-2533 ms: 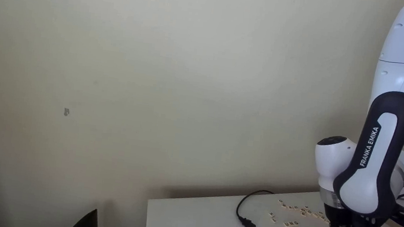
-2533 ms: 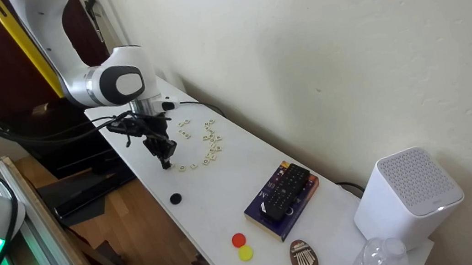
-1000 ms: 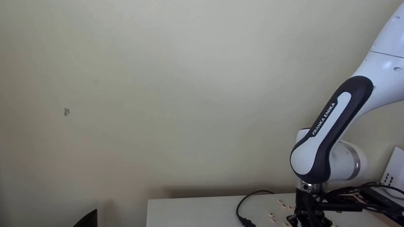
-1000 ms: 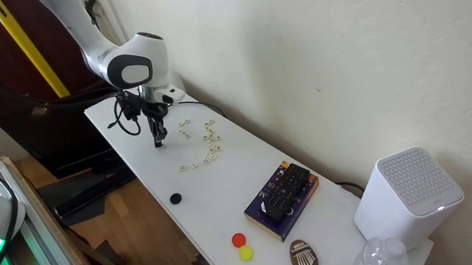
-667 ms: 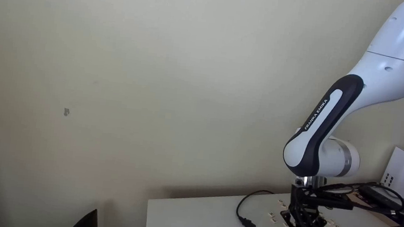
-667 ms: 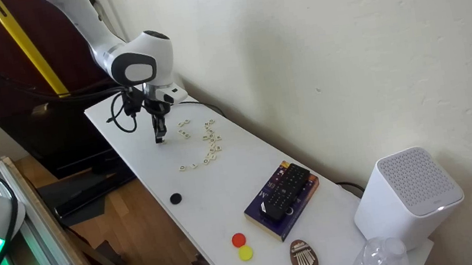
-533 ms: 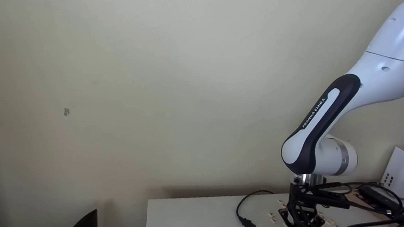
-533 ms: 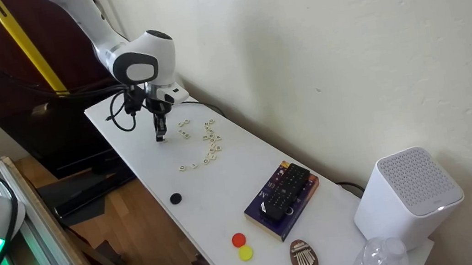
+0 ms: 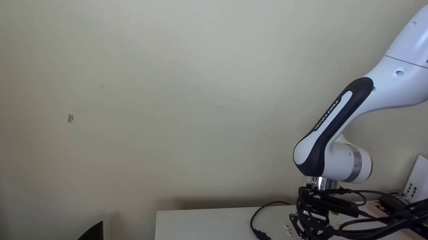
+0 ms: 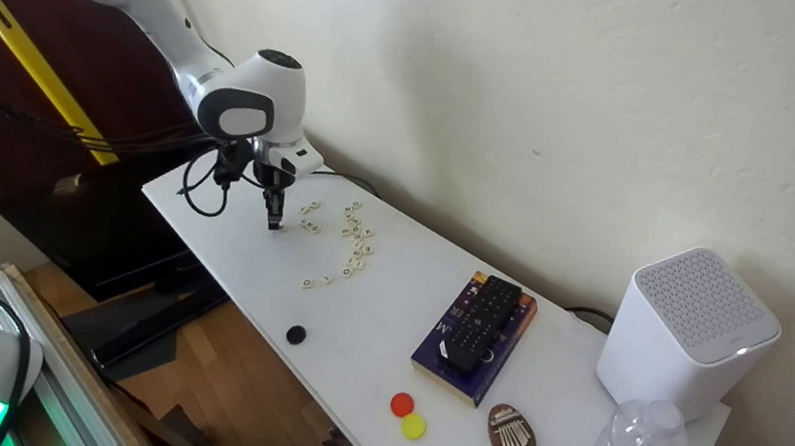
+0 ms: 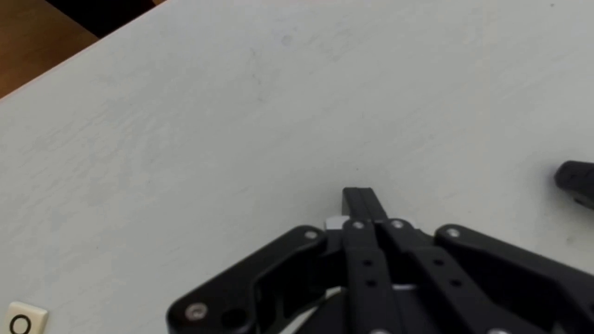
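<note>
White table top [image 10: 350,331] is running along a plain pale wall [image 10: 579,73], with loose letter tiles [image 10: 347,271] lying across it. Your gripper [image 11: 359,202] is pointing down at the table, its two fingers pressed together with no gap showing, nothing held between them. One pale tile [image 10: 282,229] is sitting just beside the fingertips in an exterior view; you're not getting enough detail to tell whether they're touching it, and it isn't clearly showing in the wrist view. Three tiles [image 10: 310,226] in a short row are lying near it, on the wall side.

Handling, going by looks: you're probably dealing with something light, stiff and flat, likely sliding easily, not looking fragile. It's offering little height, so you'd be wanting opposite side edges, tips low, rather than the face.

Writing: an "O" is reading clearly on the corner tile [image 11: 23,320] in the wrist view. "FRANKA EMIKA" is running along the arm [image 9: 326,114]. On the book [image 10: 436,357], partly under a black remote [image 10: 471,329], only odd letters such as "M" are coming through. Most other tile letters are looking too small to read.
</note>
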You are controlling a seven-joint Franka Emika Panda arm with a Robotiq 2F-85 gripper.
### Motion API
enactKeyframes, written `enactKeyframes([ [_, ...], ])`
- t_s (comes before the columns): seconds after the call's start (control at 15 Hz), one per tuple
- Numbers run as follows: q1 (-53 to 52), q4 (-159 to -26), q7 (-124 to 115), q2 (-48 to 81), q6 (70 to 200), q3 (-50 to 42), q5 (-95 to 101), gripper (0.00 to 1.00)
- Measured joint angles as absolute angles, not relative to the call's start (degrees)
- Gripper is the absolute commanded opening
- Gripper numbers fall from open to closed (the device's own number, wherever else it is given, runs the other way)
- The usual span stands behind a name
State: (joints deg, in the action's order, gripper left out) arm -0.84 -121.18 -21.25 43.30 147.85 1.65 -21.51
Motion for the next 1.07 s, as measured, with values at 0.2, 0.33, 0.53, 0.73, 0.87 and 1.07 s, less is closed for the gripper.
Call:
enactKeyframes([
  [0.2, -0.2, -120.3, -21.7, 43.7, 147.9, 2.2, -23.8, 0.00],
  [0.33, 0.1, -119.7, -22.2, 44.0, 147.9, 2.5, -25.0, 0.00],
  [0.53, 0.5, -119.0, -23.1, 44.3, 147.9, 2.8, -26.5, 0.00],
  [0.73, 0.7, -118.5, -23.6, 44.6, 147.9, 3.0, -27.7, 0.00],
  [0.87, 0.8, -118.0, -23.9, 44.8, 147.9, 3.0, -28.3, 0.00],
  [1.07, 0.9, -117.6, -24.8, 45.0, 147.8, 3.1, -29.4, 0.00],
])
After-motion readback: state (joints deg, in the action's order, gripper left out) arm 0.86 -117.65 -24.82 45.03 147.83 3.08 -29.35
